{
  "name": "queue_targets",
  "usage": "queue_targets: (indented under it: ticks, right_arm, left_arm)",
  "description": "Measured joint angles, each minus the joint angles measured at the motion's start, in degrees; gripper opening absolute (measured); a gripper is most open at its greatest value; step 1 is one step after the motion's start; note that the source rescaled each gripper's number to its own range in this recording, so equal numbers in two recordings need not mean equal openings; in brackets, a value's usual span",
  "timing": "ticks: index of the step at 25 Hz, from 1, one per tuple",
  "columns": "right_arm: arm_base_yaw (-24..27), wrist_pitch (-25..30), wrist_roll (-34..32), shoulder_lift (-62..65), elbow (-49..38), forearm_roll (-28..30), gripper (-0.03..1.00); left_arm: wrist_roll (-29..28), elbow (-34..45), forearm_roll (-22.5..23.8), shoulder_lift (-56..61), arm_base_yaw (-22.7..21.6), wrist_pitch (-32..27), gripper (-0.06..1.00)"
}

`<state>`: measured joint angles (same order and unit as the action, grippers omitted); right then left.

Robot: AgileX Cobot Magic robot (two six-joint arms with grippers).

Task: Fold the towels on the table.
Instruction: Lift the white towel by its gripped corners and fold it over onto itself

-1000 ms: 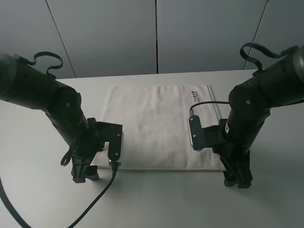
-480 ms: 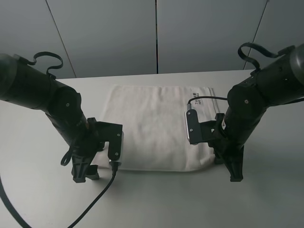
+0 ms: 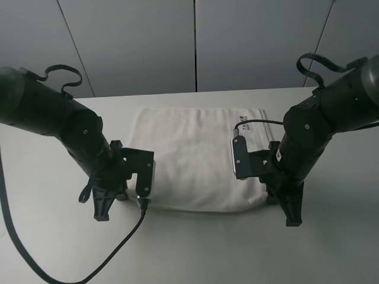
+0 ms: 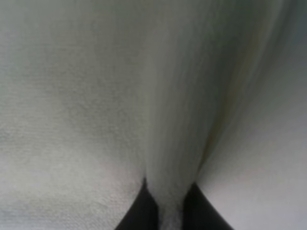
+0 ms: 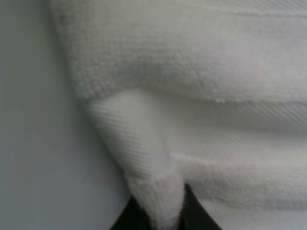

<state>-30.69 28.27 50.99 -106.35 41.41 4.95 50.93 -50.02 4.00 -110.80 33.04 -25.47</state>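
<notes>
As left gripper (image 3: 102,208), right gripper (image 3: 293,214) pinch it — towel (image 3: 189,160) lies on table (image 3: 195,251).

The left arm (image 3: 41,112) comes in over the table's (image 3: 195,254) left side with its elbow high and its forearm bent steeply down toward the front edge. The left gripper (image 3: 100,214) points straight down, jaws pressed together on a raised ridge of the towel (image 3: 189,160). The right arm (image 3: 343,100) mirrors this pose from the right side. The right gripper (image 3: 293,222) also points down near the front edge, jaws pinched on the towel's corner.
</notes>
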Motion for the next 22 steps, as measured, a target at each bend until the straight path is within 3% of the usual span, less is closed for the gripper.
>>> queue_targets:
  ticks: [10,22]
  right_arm:
    - [0.0,0.3,-0.4,1.5,-0.4,-2.4,0.00]
    - [0.0,13.1,1.6,10.5,-0.6,-11.0,0.00]
  left_arm:
    - [-1.3,-0.4,0.1,0.5,0.0,-1.8,0.01]
    - [-4.2,-0.4,-4.7,6.7,0.0,-14.3,0.01]
